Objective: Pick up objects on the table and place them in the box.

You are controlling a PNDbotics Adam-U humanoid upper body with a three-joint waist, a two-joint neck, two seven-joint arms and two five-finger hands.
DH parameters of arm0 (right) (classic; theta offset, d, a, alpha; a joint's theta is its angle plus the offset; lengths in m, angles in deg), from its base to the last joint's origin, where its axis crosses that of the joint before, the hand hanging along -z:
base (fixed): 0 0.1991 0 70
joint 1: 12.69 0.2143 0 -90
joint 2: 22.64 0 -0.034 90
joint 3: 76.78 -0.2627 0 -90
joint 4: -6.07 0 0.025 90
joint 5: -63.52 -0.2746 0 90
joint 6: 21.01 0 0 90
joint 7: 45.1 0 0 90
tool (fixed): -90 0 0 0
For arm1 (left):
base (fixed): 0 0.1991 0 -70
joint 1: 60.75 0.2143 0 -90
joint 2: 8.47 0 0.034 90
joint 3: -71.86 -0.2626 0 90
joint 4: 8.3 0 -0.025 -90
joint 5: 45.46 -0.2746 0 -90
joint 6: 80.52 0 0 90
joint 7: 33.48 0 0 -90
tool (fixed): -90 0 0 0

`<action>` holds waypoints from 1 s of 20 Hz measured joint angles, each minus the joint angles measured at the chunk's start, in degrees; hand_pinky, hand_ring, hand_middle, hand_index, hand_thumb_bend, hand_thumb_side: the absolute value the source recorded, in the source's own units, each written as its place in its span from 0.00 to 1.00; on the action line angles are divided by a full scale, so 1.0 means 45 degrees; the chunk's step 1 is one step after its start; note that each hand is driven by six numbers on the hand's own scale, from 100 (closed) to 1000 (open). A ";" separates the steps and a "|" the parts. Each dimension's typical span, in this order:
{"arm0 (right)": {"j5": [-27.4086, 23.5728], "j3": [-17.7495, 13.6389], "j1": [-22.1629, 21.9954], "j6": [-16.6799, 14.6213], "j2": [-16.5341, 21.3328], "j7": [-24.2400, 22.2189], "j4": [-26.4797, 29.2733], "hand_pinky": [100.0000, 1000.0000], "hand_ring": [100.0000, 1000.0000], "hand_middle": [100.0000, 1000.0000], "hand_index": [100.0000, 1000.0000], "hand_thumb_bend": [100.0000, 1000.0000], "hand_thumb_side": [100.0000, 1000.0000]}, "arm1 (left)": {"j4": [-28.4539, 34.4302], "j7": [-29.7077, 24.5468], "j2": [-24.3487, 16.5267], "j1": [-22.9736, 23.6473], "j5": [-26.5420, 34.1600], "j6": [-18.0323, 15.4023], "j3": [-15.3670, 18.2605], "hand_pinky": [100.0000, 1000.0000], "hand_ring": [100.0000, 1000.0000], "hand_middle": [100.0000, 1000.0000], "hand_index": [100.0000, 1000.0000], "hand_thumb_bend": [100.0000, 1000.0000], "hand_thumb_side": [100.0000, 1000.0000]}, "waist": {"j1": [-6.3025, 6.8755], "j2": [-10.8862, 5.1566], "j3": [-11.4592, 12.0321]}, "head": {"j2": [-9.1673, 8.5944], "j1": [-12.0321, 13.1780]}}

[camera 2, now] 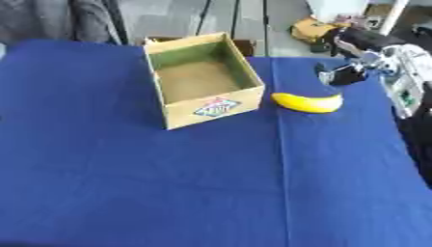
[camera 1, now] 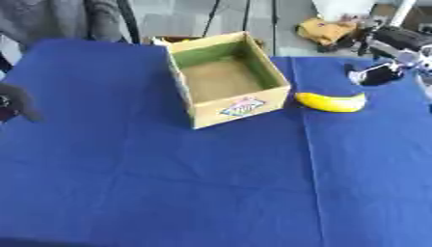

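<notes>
- A table [camera 1: 168, 193] is lying under a smooth blue cloth, which is showing a long crease running from the far edge toward the near edge; most of the near half is lying as flat blue cloth.
- Beyond the far edge, a grey floor [camera 1: 190, 19] is showing, with a crumpled yellow-brown bundle [camera 1: 325, 30] lying on it.
- A cardboard box [camera 1: 226, 77] is sitting open-topped toward the far middle, turned slightly askew, its green inner walls and brown floor showing and a coloured label on its near wall.
- The right hand [camera 2: 346, 73], black with silver parts, is hanging over the far right of the cloth, just beyond the banana and apart from it; I cannot tell how its fingers are standing.
- A yellow banana [camera 1: 331, 102], curved and smooth, is lying on the cloth just right of the box, not touching it.
- The left hand [camera 1: 15, 102] is showing only as a dark blur at the left edge; its fingers cannot be made out.
</notes>
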 measured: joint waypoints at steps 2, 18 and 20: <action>0.0007 -0.0051 0.0001 0.0042 0.0000 0.0042 -0.0083 0.46 0.66 0.77 0.84 0.00 0.17 | 0.0000 -0.0003 0.0000 0.0000 0.0000 -0.0003 0.0000 0.49 0.41 0.48 0.63 0.14 1.00 | -0.0001 0.0023 0.0055 | 0.0000 0.0000; 0.0418 -0.0563 0.0050 0.0500 0.0014 0.0406 -0.1288 0.48 0.70 0.77 0.84 0.00 0.18 | 0.0001 -0.0126 0.0028 -0.0056 -0.0041 -0.0089 -0.0004 0.49 0.41 0.48 0.63 0.13 1.00 | -0.0007 0.0459 0.0941 | -0.0030 -0.0113; 0.0486 -0.0644 0.0050 0.0588 0.0017 0.0437 -0.1522 0.48 0.71 0.77 0.84 0.00 0.18 | 0.0001 -0.0154 0.0032 -0.0074 -0.0044 -0.0092 -0.0004 0.49 0.41 0.48 0.63 0.13 1.00 | -0.0004 0.0495 0.1057 | -0.0034 -0.0113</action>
